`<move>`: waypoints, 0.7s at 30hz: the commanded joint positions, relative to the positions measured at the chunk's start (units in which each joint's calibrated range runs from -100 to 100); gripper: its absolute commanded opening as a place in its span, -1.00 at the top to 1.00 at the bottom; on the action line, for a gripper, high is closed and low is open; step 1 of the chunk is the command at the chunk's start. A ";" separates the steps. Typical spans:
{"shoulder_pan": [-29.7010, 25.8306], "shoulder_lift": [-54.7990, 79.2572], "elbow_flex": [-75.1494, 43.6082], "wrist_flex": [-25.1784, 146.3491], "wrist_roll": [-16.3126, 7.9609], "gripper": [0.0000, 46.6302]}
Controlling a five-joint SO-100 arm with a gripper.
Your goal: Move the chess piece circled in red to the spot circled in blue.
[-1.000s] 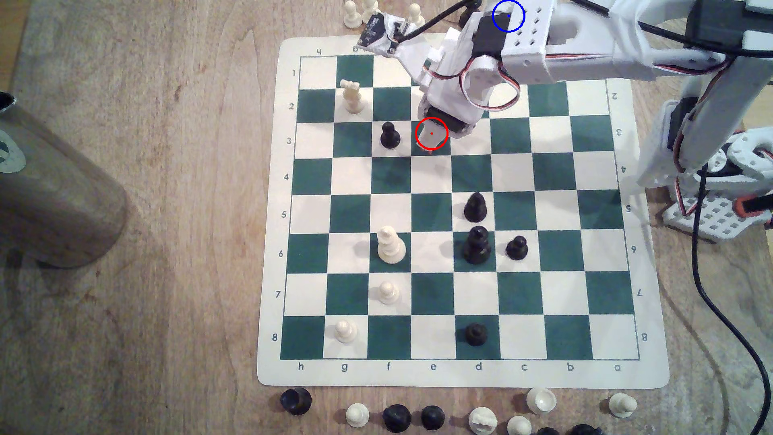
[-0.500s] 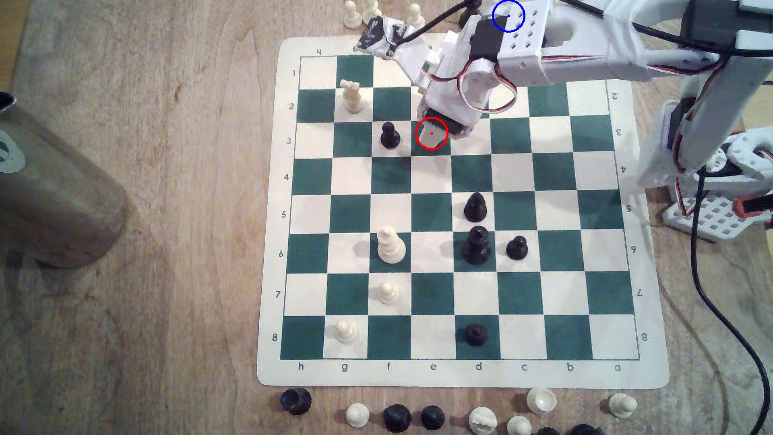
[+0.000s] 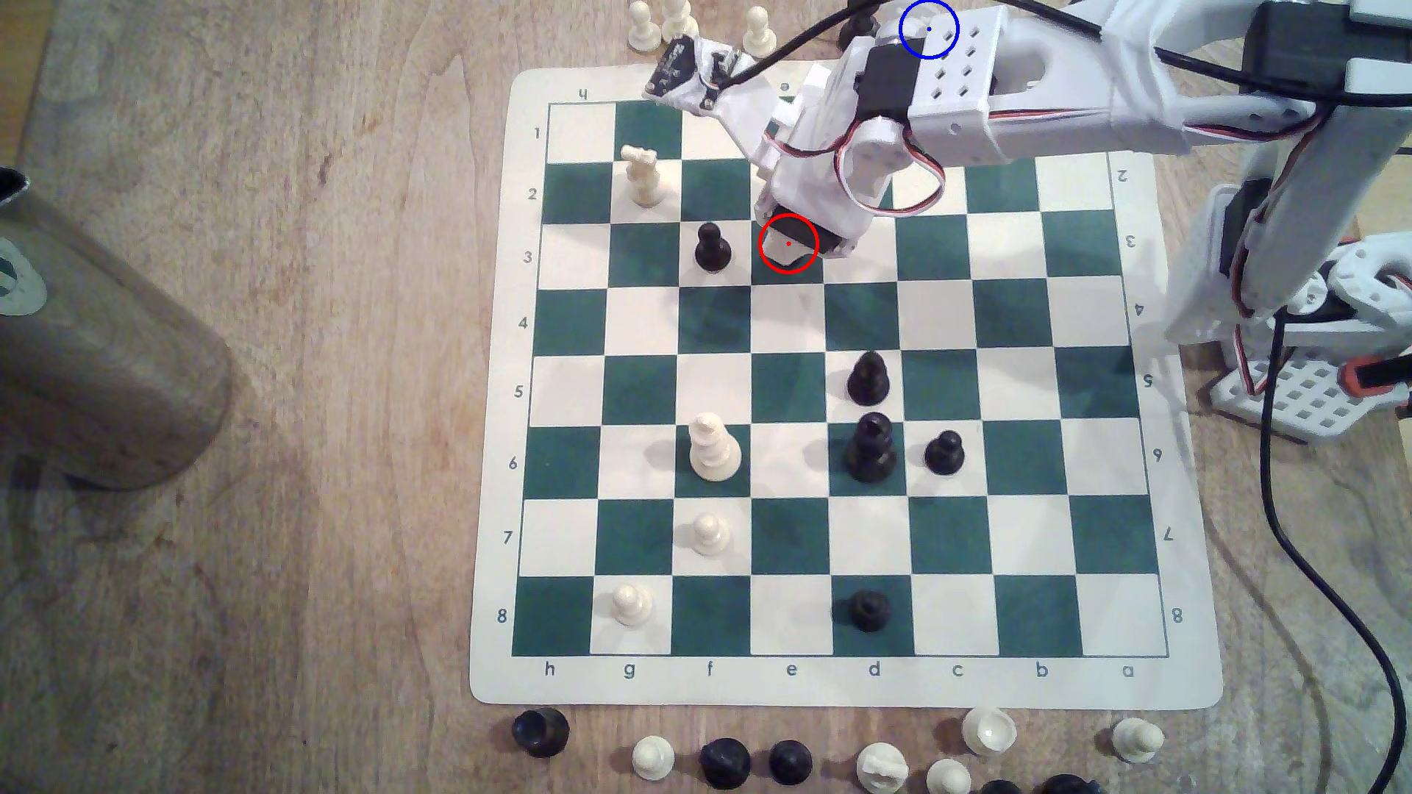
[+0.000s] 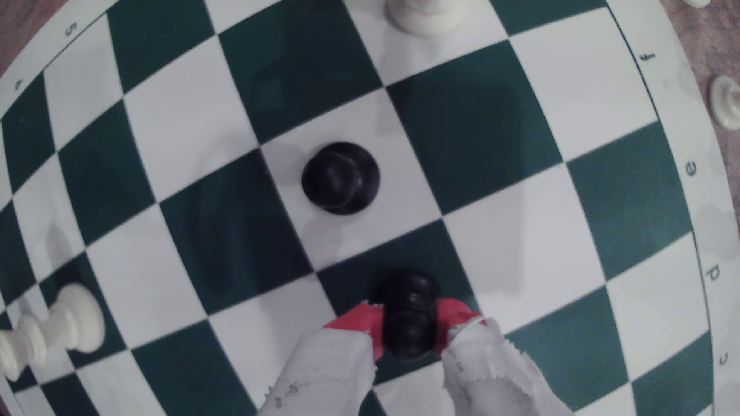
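A robot arm's claw clamps a black pawn between its red-tipped, cloth-wrapped fingers, the grip falling around the piece's neck and ball head. In the exterior view the pawn is hidden beneath the claw at the red ring, on the green e3 square of the chessboard, toward twelve o'clock of the board's centre. A second black pawn stands one square away at its nine o'clock. The grasp looks made; whether the base has left the board cannot be told. The next move calls for a straight lift clear of that neighbour, then a carry toward one o'clock, past the board's far edge to the blue ring, where the arm covers the table.
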 commanded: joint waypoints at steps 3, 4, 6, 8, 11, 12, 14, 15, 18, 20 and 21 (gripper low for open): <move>0.00 -3.46 -4.30 -0.88 0.00 0.90; 0.08 -3.54 -4.30 -0.88 0.00 0.90; 0.32 -4.30 -4.12 -0.88 0.00 0.92; 0.71 -7.36 -4.12 0.68 0.00 0.94; 1.33 -12.71 -6.57 6.66 -0.20 0.98; 1.49 -13.98 -7.56 8.62 -0.24 0.98; 2.35 -16.10 -9.74 12.72 -0.24 0.98; 2.90 -17.38 -10.19 13.78 -0.34 0.98; 6.10 -21.71 -11.19 17.71 -0.24 0.98; 8.76 -24.25 -11.37 19.02 0.05 0.98; 9.78 -24.93 -11.46 19.52 0.20 0.98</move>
